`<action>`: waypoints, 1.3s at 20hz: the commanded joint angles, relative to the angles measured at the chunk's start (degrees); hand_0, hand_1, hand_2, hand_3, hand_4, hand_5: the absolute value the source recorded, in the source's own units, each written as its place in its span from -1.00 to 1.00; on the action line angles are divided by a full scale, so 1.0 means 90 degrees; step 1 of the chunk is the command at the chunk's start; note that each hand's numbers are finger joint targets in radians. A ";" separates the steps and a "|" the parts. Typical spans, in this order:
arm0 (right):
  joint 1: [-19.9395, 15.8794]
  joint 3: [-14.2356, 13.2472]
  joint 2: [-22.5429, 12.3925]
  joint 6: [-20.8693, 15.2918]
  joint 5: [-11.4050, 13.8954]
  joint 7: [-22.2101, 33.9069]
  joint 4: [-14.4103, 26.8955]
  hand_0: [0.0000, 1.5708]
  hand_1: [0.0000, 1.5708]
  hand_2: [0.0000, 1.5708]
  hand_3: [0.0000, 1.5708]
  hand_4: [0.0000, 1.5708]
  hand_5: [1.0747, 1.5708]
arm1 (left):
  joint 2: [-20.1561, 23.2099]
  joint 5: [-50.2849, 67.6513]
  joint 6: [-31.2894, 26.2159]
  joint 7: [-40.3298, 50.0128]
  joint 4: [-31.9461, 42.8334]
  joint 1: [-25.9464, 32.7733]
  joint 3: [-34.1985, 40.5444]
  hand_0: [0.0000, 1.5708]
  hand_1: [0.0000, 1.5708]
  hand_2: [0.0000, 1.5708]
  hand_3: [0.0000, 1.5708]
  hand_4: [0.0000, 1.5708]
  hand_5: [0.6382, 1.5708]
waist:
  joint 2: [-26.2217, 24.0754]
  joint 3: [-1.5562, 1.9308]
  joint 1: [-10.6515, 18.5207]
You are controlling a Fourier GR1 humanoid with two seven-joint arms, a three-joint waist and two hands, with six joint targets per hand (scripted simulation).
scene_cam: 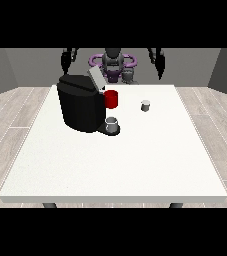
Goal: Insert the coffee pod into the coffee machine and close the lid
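So the coffee machine (81, 106) is sitting on the white bench (120, 160), over toward the view's left and a bit back from the middle. It's a chunky black box, and its grey lid (95, 79) is standing tilted up at the top, so the machine is open right now. There's a red part (111, 99) showing on the side that's facing the view's right, and just below that a small grey cup (112, 123) is resting on the machine's dark base plate.

The coffee pod (145, 105) — small, pale grey with a lighter top — is sitting upright on the bench by itself, off to the view's right of the machine and well apart from it. Nothing is touching it.

The robot (113, 62) is standing behind the far edge of the bench. Both arms are hanging up high and wide, nowhere near the machine or the pod. The hand at the view's left (65, 61) is hovering above the machine's back corner, and the hand at the view's right (160, 64) is hanging out past the pod's side, up near the far edge. Neither one is holding anything — but they're too small and dark for me to say how the fingers are lying, so I honestly can't tell if they're spread or curled.

Grey wood-look floor (15, 115) is showing around the bench.
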 commanded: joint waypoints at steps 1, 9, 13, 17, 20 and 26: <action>0.0173 -0.0060 -0.0096 0.0216 -0.0033 -0.0161 0.0181 -1.00 -1.00 -1.00 -1.00 -1.00 1.00 | 0.0002 -0.0180 -0.0127 -0.0300 -0.0023 0.0179 -0.0157 -1.00 -1.00 -1.00 -1.00 -1.00 1.00 | -0.0011 0.0096 0.0013; -0.0038 -0.0246 0.0122 -0.0934 0.0760 -0.0397 0.0528 -1.00 -1.00 -1.00 -1.00 -1.00 1.00 | 0.1055 -0.1308 -0.0857 -0.1198 -0.0180 0.0244 -0.0795 -1.00 -1.00 -1.00 -1.00 -1.00 1.00 | 0.0110 0.0095 0.0073; -0.0224 -0.0053 0.0079 -0.0911 0.0938 -0.0160 0.0379 -1.00 -1.00 -1.00 -1.00 -1.00 1.00 | 0.1396 -0.1628 -0.0837 -0.0816 0.0167 -0.0395 -0.0496 -1.00 -1.00 -1.00 -1.00 -1.00 1.00 | 0.0329 0.0095 -0.0294; -0.0653 -0.0177 0.0171 -0.0829 0.0728 -0.0605 0.0757 -1.00 -1.00 -1.00 -1.00 -1.00 1.00 | 0.1630 -0.1834 -0.0963 -0.0556 0.0548 -0.1086 -0.0306 -1.00 -1.00 -1.00 -1.00 -1.00 1.00 | 0.0838 0.0098 -0.0327; -0.0685 0.0287 0.0271 -0.0825 0.1038 0.0054 0.0369 -1.00 -1.00 -1.00 -1.00 -1.00 1.00 | 0.1795 -0.1795 -0.1221 0.0171 0.0981 -0.1639 -0.0117 -1.00 -1.00 -1.00 -1.00 -1.00 1.00 | 0.0695 0.0095 -0.0687; -0.0935 0.0229 0.0432 -0.0921 0.0979 -0.0114 0.0629 -1.00 -1.00 -1.00 -1.00 -1.00 1.00 | 0.2021 -0.2493 -0.1211 -0.0105 0.1879 -0.2053 -0.0266 -1.00 -1.00 -1.00 -1.00 -1.00 1.00 | 0.1265 0.0096 -0.0875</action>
